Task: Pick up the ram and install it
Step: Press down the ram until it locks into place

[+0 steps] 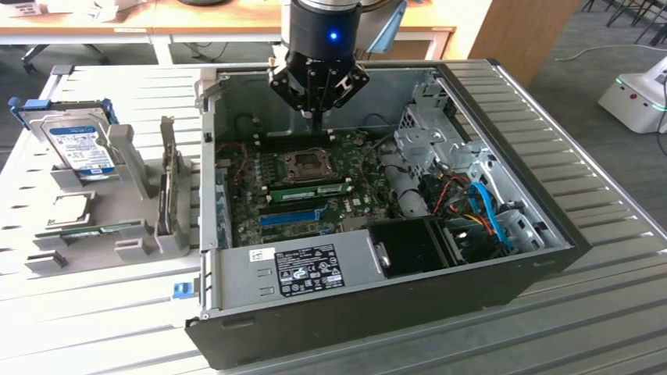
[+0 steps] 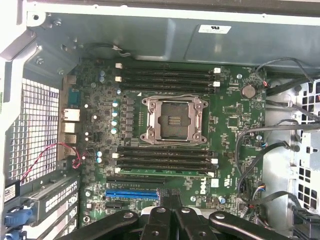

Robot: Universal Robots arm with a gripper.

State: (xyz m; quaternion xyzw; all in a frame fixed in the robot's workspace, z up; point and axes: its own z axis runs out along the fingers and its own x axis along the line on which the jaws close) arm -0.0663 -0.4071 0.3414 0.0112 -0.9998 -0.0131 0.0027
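Matt grey metal case [image 1: 501, 141] (ribbed table [image 1: 615, 312] beneath), glossy blue plastic slot [image 2: 131, 193].

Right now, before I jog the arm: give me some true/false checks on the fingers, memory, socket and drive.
1. The fingers are shut, with nothing between them. True.
2. The processor socket carries a cooler. False: it is bare, with its contacts exposed.
3. A green memory stick sits in a slot beside the socket. True.
4. The hard drive is mounted inside the case. False: it stands in a rack outside the case, at the exterior view's left.
5. The fingers are down by the blue slot. False: they hang over the far side of the socket, near the black slots.
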